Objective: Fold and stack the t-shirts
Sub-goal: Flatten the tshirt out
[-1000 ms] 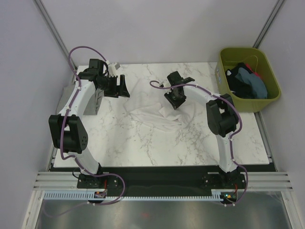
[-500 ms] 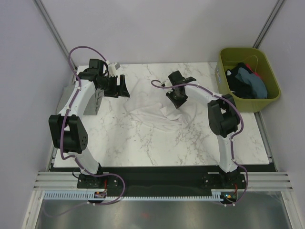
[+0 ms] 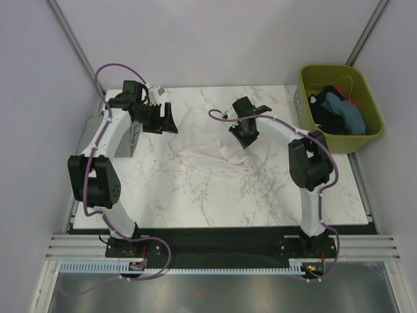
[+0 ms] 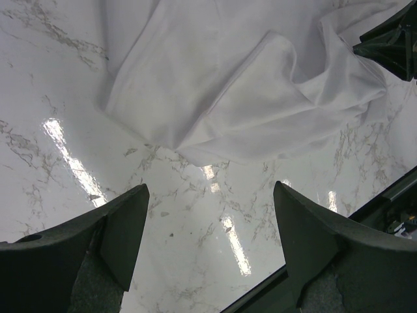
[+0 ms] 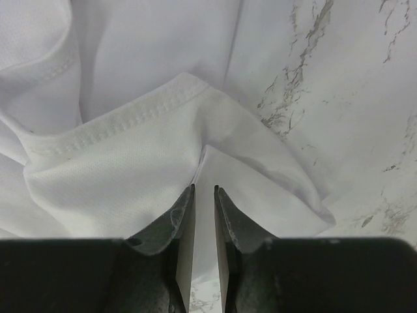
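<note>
This was a robotics lab cell: a white left arm [image 3: 111, 134] and right arm [image 3: 277, 130] with looping purple cables [image 3: 104, 68], bolted to an aluminium rail [image 3: 221, 246] at a marble-patterned table [image 3: 195, 195], closed in by plain partition walls [image 3: 215, 39] on metal posts [image 3: 68, 32].

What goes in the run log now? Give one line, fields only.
left gripper: open, empty, over table | right gripper: part open, at white shirt edge | white shirt: crumpled, unfolded | bin: other shirts inside

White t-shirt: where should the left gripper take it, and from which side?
I'd grip the loose corner of the white t-shirt nearest the open left gripper, coming down from the shirt's left side. That corner lies flat on the marble, opposite the fold the right gripper hovers over.
</note>
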`<state>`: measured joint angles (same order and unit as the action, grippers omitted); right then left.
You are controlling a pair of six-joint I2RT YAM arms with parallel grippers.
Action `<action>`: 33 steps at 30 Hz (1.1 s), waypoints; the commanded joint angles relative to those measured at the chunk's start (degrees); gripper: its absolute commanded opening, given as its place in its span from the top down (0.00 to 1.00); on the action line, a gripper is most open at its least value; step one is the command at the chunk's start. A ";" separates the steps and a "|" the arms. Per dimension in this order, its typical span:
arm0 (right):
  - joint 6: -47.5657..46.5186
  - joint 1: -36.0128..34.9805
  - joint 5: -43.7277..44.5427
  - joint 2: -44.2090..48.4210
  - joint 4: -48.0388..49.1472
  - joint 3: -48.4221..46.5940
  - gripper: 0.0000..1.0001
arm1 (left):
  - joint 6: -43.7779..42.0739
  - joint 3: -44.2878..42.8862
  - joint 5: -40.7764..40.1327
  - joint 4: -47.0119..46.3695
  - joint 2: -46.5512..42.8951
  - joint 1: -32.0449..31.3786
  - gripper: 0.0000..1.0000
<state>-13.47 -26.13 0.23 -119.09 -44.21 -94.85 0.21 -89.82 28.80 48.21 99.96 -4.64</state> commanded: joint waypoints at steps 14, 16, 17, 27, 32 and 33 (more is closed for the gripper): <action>0.29 0.20 -1.64 -1.14 0.17 -2.27 0.73 | 0.06 -1.50 -0.41 -0.75 -0.74 -0.28 0.15; 0.20 0.11 -1.72 -1.67 0.17 -2.27 0.73 | 0.14 -1.59 -0.41 -0.83 -0.65 -0.36 0.15; 0.20 0.11 -1.64 -2.20 0.35 -2.36 0.73 | 0.06 -1.67 -0.41 -0.75 -0.65 -0.37 0.15; -0.24 0.29 -1.11 -4.93 0.26 -5.08 0.85 | -0.12 -0.27 -1.55 -0.83 -1.70 -0.28 0.15; -1.28 0.29 1.09 -2.04 -0.27 -7.54 1.00 | -0.03 -0.88 -1.20 -0.83 -0.91 -0.37 0.15; -1.55 0.29 1.26 -1.16 -0.27 -7.98 1.00 | -0.12 -1.23 -1.11 -0.75 -0.82 -0.37 0.15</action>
<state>-13.93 -26.04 0.05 -123.76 -44.64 -99.57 0.21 -89.82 28.05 48.14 99.96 -4.64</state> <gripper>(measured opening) 0.010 0.851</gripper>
